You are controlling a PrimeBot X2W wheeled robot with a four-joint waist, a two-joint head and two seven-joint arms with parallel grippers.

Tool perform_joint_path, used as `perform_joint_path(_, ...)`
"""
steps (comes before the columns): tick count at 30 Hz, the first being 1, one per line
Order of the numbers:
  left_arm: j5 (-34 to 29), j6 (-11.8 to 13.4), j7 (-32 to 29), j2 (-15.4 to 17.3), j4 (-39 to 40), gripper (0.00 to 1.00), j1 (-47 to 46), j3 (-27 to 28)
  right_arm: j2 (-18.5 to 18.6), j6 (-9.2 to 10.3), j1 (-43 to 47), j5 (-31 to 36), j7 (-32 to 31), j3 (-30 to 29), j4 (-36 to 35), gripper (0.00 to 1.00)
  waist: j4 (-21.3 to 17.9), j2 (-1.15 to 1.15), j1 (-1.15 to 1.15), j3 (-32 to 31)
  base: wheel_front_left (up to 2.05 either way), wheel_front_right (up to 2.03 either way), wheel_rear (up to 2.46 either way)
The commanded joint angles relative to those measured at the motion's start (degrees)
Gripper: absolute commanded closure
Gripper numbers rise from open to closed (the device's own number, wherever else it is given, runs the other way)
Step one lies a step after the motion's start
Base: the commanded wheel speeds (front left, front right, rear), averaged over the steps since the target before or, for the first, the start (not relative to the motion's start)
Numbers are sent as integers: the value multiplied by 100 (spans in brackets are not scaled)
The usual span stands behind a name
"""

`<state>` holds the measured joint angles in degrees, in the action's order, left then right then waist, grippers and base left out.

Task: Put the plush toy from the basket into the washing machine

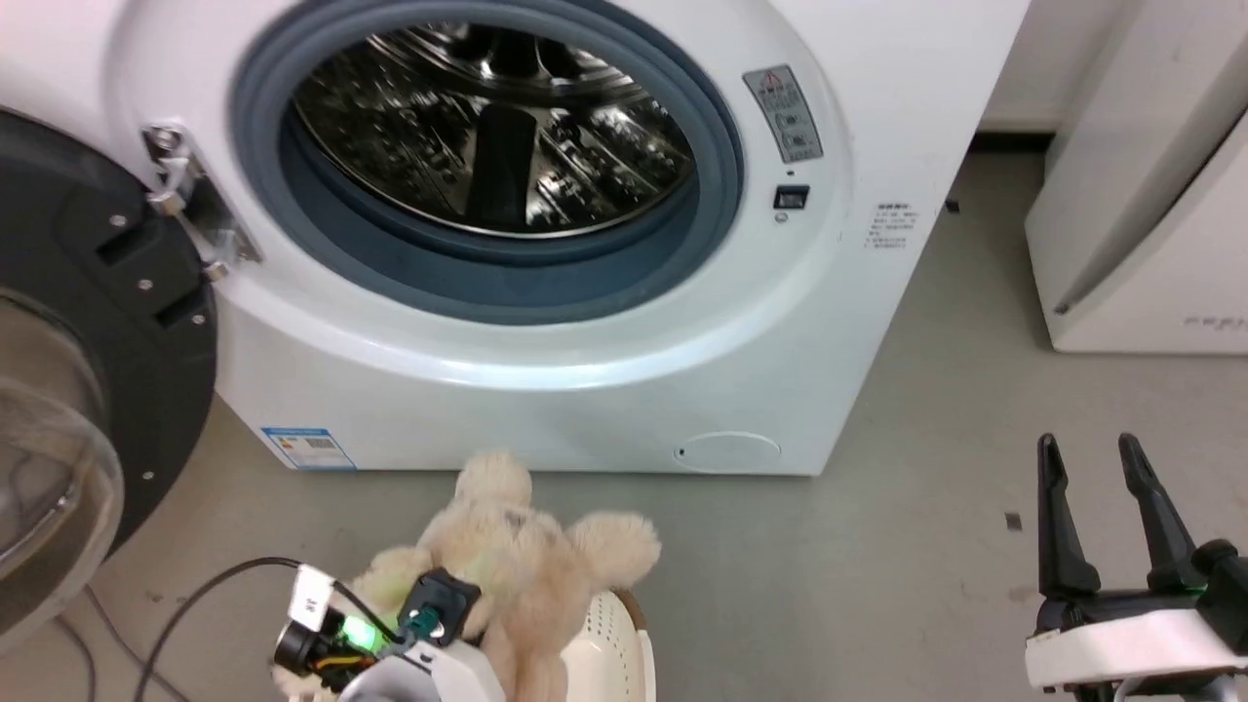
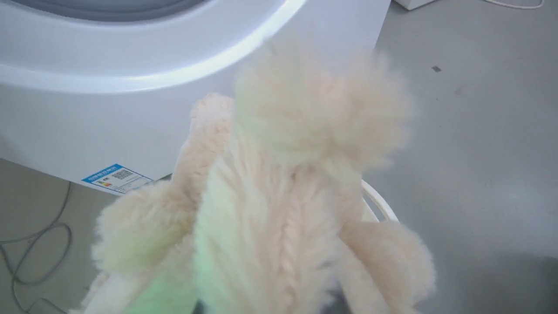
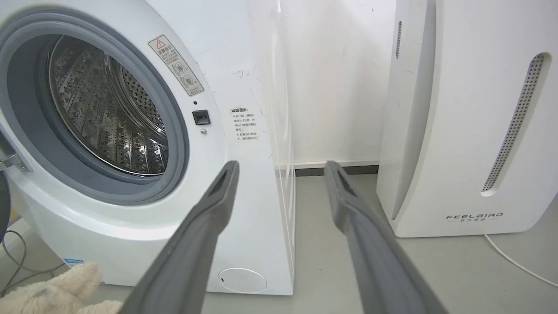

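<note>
The plush toy point(image 1: 526, 561), fluffy and cream-beige, hangs over the cream-white basket point(image 1: 609, 643) at the bottom of the head view. My left gripper point(image 1: 487, 609) is sunk into its fur and shut on it. In the left wrist view the plush toy point(image 2: 279, 183) is very close, with the basket rim point(image 2: 379, 203) behind it. The washing machine point(image 1: 585, 409) stands just beyond, its black-framed door point(image 1: 107, 292) swung open to the left and the steel drum point(image 1: 487, 127) bare. My right gripper point(image 1: 1089, 448) is open at the lower right, holding nothing; in its own view the right gripper point(image 3: 282, 168) faces the washing machine point(image 3: 244, 196).
A smooth white appliance with grey lettering point(image 1: 1141, 224) point(image 3: 471, 131) stands to the right of the washer, with grey floor between them. Dark cables point(image 1: 195, 585) lie on the floor at the left, and a white cord point(image 3: 518, 261) runs from the appliance.
</note>
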<state>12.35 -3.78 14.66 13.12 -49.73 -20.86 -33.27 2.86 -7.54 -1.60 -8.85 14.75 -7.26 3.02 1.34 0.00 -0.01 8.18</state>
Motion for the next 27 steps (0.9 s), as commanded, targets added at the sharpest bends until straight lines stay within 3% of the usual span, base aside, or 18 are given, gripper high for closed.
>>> perform_joint_path(1,54,75,33,62,376,100,117,109,1,5,86,-29,25,-16,6,0,59,0,1,-116,0,0,0)
perform_joint_path(8,274,332,33,269,2150,100,404,624,1,5,152,-29,25,10,-56,0,13,0,1,-135,0,0,0)
perform_joint_path(15,538,525,33,342,3516,100,308,1237,1,5,51,-23,25,66,-247,0,-193,0,1,255,0,0,0)
perform_joint_path(21,790,560,-17,436,4042,100,-310,1679,1,5,-211,-44,25,115,-472,0,-442,0,1,989,0,0,0)
perform_joint_path(27,840,467,-319,741,4091,100,-1454,1963,1,5,-582,-109,25,255,-726,0,-816,0,1,1929,0,0,0)
